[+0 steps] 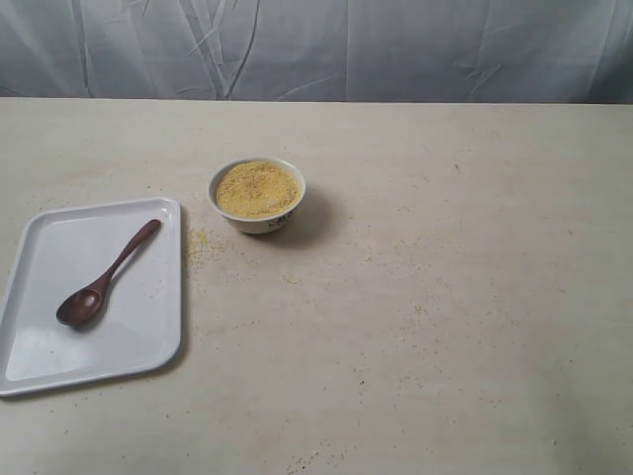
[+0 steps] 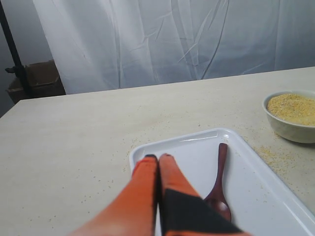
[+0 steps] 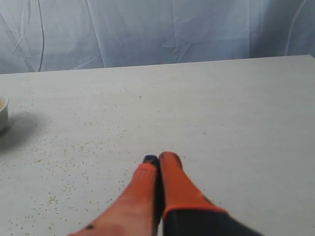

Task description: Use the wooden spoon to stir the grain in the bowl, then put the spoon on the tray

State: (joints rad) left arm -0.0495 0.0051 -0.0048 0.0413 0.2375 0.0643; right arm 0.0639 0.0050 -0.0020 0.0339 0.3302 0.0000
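Note:
The dark wooden spoon point(image 1: 102, 280) lies flat on the white tray point(image 1: 148, 336) at the left, its oval end toward the front. The small white bowl point(image 1: 257, 220), to the right of the tray's far corner, holds a mound of yellow grain point(image 1: 257, 188). Neither gripper shows in the exterior view. In the left wrist view my left gripper point(image 2: 158, 157) is shut and empty above the tray point(image 2: 266, 196), with the spoon point(image 2: 220, 182) beside its fingers and the bowl point(image 2: 290, 129) farther off. My right gripper point(image 3: 160, 159) is shut and empty over bare table, with the bowl's edge point(image 3: 3, 114) far off.
Stray grain specks point(image 1: 198, 245) lie scattered on the beige table between tray and bowl and across the tabletop point(image 3: 59, 152). A white wrinkled curtain point(image 1: 316, 49) hangs behind the table's far edge. A dark stand and a brown box point(image 2: 34, 78) sit beyond the table in the left wrist view.

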